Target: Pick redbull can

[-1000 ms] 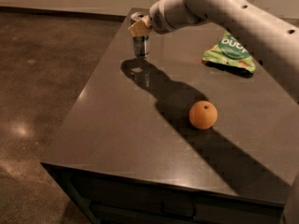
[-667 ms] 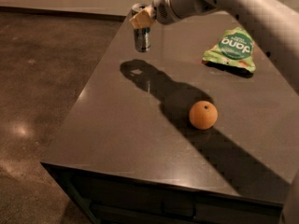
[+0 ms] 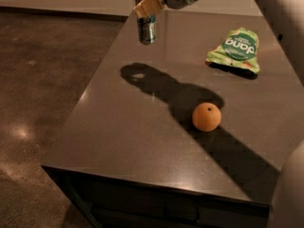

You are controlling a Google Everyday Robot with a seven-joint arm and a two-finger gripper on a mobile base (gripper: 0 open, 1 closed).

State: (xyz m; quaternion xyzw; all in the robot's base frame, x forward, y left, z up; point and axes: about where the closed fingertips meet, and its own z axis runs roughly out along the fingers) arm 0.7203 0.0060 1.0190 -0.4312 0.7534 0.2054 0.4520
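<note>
End effector (image 3: 146, 7), top edge, partly covering redbull can (image 3: 147, 30)

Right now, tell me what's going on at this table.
The robot's arm reaches in from the upper right, and its gripper is clamped on the upper part of the redbull can. The can hangs upright in the air above the far left part of the dark table, with its shadow cast on the surface below. An orange and a green snack bag lie untouched on the table to the right.
</note>
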